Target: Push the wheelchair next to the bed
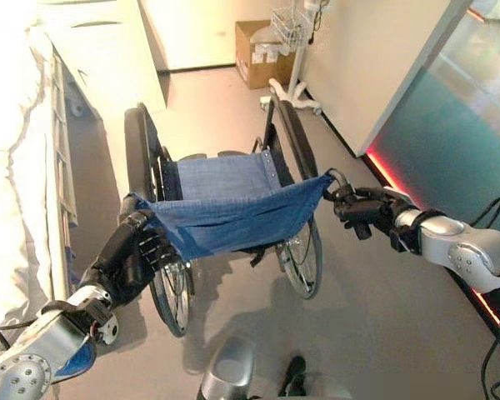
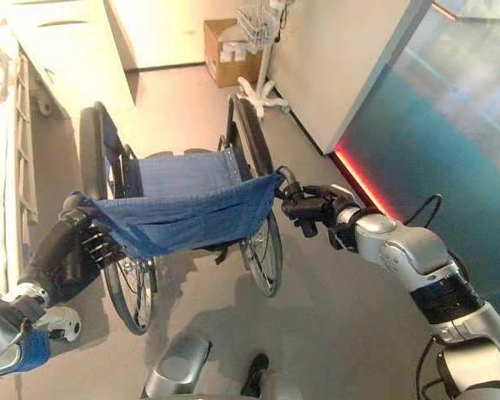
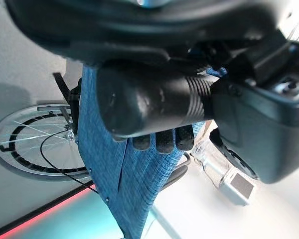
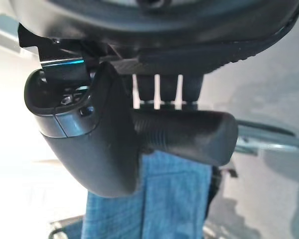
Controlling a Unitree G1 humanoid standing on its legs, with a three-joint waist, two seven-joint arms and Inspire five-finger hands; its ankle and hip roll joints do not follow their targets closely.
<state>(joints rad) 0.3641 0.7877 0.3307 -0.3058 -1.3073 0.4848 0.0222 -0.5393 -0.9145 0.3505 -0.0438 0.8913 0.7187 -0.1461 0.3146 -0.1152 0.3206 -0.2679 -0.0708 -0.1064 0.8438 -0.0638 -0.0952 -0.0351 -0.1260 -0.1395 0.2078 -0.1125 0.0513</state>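
Both of our hands were on the wheelchair: our left hand had its fingers curled round the left push handle, and our right hand was clamped in the same way on the right push handle, as each wrist view showed from close in. We judged the step in hand to be the push itself, with the grasp already made and the chair not yet beside the bed.

We saw the wheelchair standing on the grey floor directly in front of us, its back toward us, with the bed along our left side and near the chair's left wheel, though a strip of floor lay between them. Next, we reckoned, the move called for an even push from both hands with a slight bias toward the left, so the chair would draw in alongside the bed frame without the wheel catching it (the white cabinet ahead on the left also wanted watching).

As for the chair itself, it had a blue cloth backrest slung between the two handles and sagging a little, a matching blue seat, dark tyres and thin spoked wheels. A cardboard box and a white wheeled stand stood well beyond it, by the far wall.
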